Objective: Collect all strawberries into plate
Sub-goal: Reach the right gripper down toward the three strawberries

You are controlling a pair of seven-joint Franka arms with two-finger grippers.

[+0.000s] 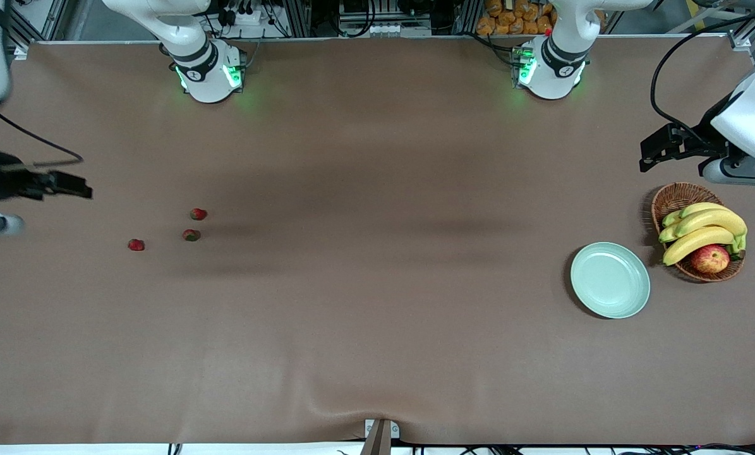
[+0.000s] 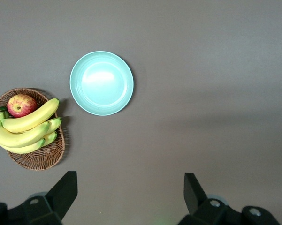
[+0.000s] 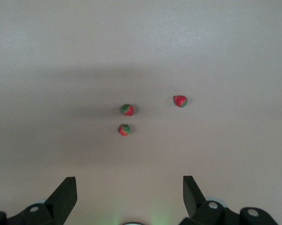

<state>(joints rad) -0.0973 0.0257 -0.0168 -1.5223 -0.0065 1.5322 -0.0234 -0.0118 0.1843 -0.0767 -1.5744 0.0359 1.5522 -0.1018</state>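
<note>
The right gripper (image 1: 77, 188) hangs over the worktop (image 1: 377, 328) at the right arm's end, fingers (image 3: 65, 192) spread wide and empty. Three strawberries (image 1: 191, 235), tiny, red, green-capped, lie on the worktop well apart from the plate (image 1: 610, 280), toward the right arm's end. The plate is round, shallow, pale mint-green, just beside the basket (image 1: 674, 197) of bananas (image 1: 699, 230) and an apple (image 1: 710, 258). The left gripper (image 1: 652, 155) hangs high above bare worktop, fingers (image 2: 65, 190) spread, empty.
</note>
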